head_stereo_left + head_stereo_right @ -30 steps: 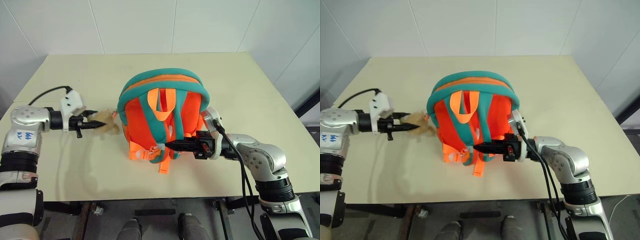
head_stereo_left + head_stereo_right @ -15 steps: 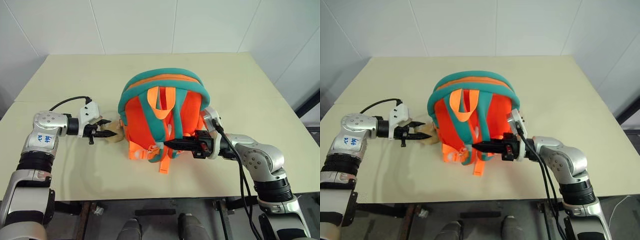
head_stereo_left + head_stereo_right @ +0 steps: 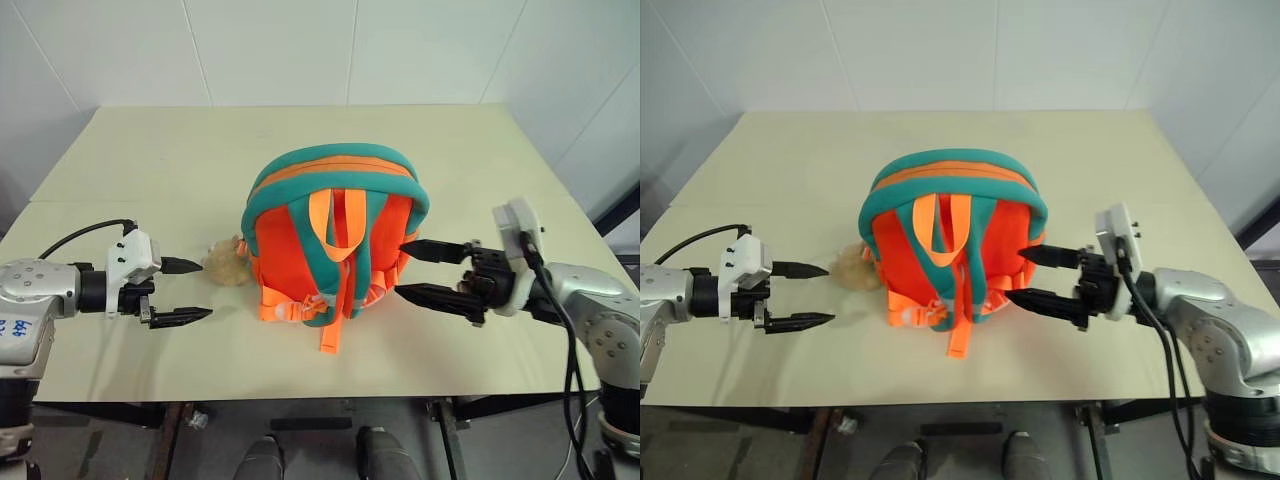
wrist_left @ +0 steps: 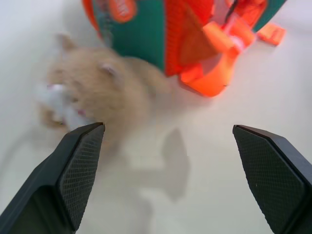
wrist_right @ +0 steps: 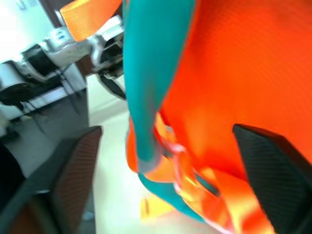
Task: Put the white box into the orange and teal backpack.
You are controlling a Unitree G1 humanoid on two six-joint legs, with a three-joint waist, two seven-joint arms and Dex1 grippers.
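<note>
Left wrist view shows tan plush toy (image 4: 92, 92) beside orange and teal backpack (image 4: 165, 34).

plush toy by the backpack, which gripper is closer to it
Left. The left gripper hangs open just beside the tan plush toy; the right gripper is open across the orange and teal backpack.

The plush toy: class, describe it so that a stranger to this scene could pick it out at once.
Start at the cream table and find the orange and teal backpack at its middle. The plush toy lies against the backpack's side nearest the left gripper. It is the one tan, furry thing there.
</note>
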